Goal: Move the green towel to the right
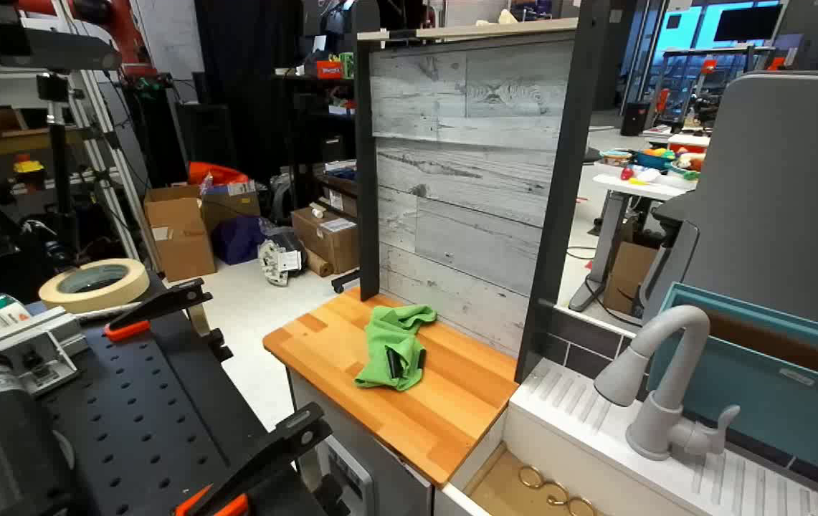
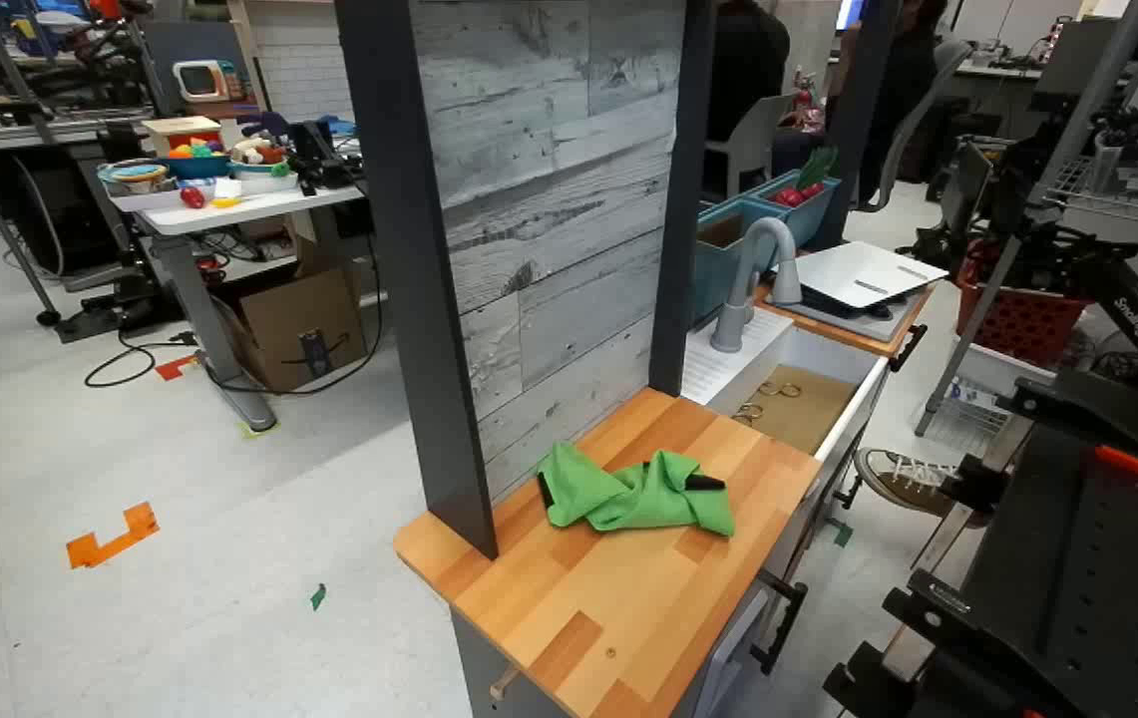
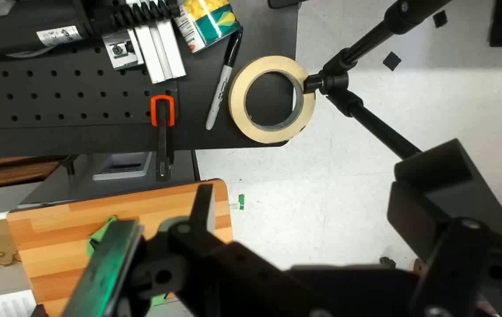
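A crumpled green towel with black patches lies on the wooden countertop, in front of the grey plank backboard. It shows in both exterior views [image 1: 388,344] [image 2: 640,496]. The bare wood of the countertop [image 2: 588,588] shows around it. In the wrist view, a small piece of the towel [image 3: 99,236] shows, and the gripper hides most of the rest. My gripper [image 3: 305,198] is open and empty, with its fingers wide apart and pale floor visible between them. The countertop [image 3: 158,207] is at the left of that view, beside and behind the left finger. Only the first exterior view shows the gripper.
The plank backboard [image 1: 466,179] rises along the countertop's back edge. The sink, with hooks inside and a grey faucet [image 1: 674,380], adjoins the countertop. A black perforated table [image 1: 158,416] with clamps stands opposite. A tape roll [image 3: 238,99], a marker [image 3: 220,94] and a can [image 3: 211,22] lie on it.
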Motion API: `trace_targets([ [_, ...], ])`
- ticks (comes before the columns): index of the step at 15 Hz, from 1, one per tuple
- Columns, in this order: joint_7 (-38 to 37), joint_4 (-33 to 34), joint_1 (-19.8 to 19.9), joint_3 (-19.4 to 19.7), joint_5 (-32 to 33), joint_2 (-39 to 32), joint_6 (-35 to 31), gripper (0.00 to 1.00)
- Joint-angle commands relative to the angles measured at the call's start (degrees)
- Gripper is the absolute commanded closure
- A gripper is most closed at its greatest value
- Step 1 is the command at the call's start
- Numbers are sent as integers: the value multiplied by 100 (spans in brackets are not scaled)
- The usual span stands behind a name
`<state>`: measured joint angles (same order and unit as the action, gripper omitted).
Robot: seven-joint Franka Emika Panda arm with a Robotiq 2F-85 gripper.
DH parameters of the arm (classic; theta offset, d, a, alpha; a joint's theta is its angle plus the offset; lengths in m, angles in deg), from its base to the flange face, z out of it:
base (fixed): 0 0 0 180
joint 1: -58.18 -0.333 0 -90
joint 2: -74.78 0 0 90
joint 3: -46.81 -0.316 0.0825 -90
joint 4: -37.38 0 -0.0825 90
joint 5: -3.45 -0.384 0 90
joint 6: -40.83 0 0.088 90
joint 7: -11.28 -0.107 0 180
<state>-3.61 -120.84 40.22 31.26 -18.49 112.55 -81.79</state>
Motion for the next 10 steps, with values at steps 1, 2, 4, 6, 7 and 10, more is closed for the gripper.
trace_targets([
  [1,0,7,2,4,5,4,15,0],
  [2,29,39,58,40,16,-113,-47,0],
  [4,78,125,217,118,68,-415,-189,0],
  [6,126,220,424,229,96,-773,-402,0],
  [7,125,271,516,279,86,-943,-543,0],
  [10,85,511,831,479,76,-1616,-1142,0],
])
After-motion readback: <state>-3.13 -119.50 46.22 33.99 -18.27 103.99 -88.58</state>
